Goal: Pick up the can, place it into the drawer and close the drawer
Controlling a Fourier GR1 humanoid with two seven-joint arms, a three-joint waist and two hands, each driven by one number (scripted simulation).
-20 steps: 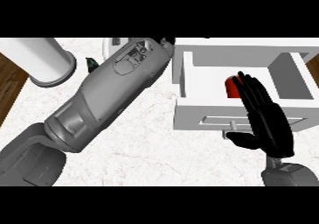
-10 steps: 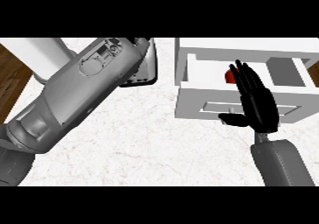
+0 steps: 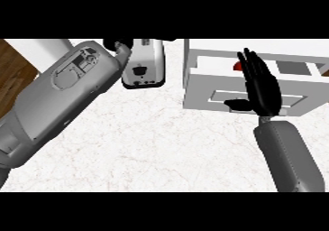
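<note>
Right hand (image 3: 261, 88) is flat, fingers straight and pressed together, pointing away from the robot. It lies over the drawer (image 3: 213, 90) front panel, thumb sticking out left across the panel near the handle slot. Whether the palm actually touches the panel, can't tell.

Can (image 3: 238, 66): only a small red sliver shows, inside the drawer, just left of the right fingertips, mostly hidden by the hand. Drawer is open, white, interior visible behind the front panel.

Left forearm (image 3: 57, 103) runs diagonally from lower left up to top centre. Left hand (image 3: 120, 45) is at the top edge, only a dark bit showing beside the toaster (image 3: 145, 67); finger state can't tell.

Toaster sits on the white marble surface (image 3: 160, 149), left of the drawer, apart from it. Wood floor (image 3: 10, 76) shows at far left.
</note>
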